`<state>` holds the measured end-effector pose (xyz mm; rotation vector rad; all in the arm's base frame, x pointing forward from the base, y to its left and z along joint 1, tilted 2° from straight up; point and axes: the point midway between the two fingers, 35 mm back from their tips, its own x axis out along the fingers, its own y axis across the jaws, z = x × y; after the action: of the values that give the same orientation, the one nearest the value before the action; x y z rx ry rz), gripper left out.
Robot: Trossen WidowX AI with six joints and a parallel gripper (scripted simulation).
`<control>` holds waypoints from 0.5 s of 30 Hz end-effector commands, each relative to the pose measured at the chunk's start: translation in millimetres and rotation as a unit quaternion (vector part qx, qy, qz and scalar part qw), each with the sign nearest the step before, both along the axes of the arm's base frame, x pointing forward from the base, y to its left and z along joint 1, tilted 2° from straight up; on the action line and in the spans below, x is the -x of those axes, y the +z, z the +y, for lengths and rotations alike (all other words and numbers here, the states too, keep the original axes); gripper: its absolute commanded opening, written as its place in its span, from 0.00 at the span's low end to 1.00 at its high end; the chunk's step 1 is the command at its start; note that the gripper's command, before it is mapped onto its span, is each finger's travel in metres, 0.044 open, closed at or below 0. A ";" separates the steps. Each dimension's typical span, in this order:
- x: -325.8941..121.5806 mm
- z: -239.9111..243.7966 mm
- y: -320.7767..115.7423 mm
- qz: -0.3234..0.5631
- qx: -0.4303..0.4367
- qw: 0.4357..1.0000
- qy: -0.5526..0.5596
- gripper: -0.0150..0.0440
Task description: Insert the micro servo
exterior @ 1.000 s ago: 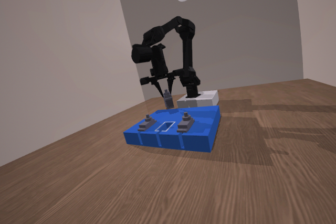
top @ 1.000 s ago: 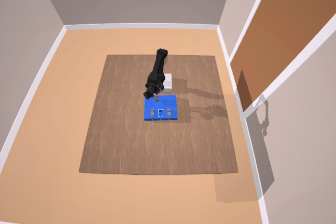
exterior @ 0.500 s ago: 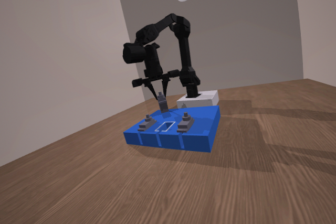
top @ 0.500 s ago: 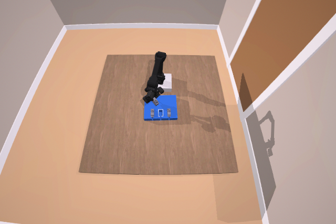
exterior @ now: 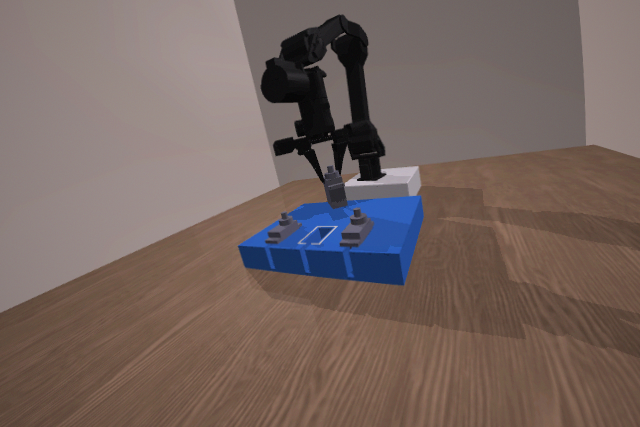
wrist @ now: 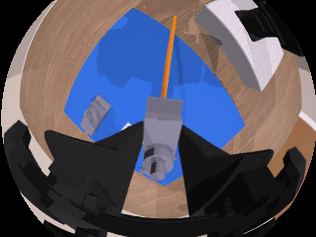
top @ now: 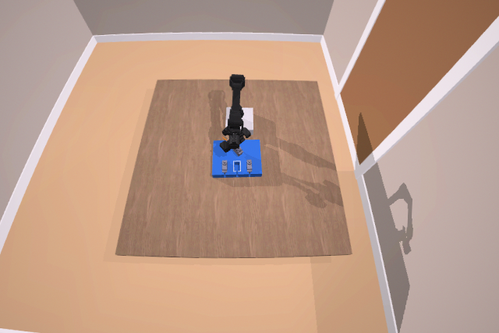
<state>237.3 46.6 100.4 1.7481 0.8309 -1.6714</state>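
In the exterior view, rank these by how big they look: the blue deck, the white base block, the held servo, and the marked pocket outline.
1. Blue deck, clearly largest.
2. White base block, partly hidden behind the deck.
3 and 4. The servo shut in the gripper and the marked pocket outline look about alike; I will not rank them.

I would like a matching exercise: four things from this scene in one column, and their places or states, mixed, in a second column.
Things:
1. loose micro servo
2. marked pocket
3. two seated servos
4. white base block

States:
a. under the arm's foot, behind the deck
b. held in the jaws, above the blue deck
c. empty, outlined in white
d. one on each side of the pocket

Pairs: 1-b, 2-c, 3-d, 4-a
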 end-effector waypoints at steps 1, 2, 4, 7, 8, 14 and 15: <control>1.3 4.0 2.2 -0.004 0.001 1.000 0.000 0.25; 1.3 4.0 2.2 -0.004 0.002 1.000 0.006 0.25; 1.3 4.0 2.2 -0.005 0.002 1.000 0.026 0.25; 1.3 4.0 2.2 -0.008 0.003 0.997 0.073 0.25; 1.3 4.0 2.2 -0.008 0.004 0.996 0.091 0.25; 1.3 4.0 2.3 -0.013 0.007 0.981 0.194 0.25; 1.3 4.0 2.3 -0.014 0.007 0.977 0.211 0.25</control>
<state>236.1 51.1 102.0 1.5130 1.0464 -1.4202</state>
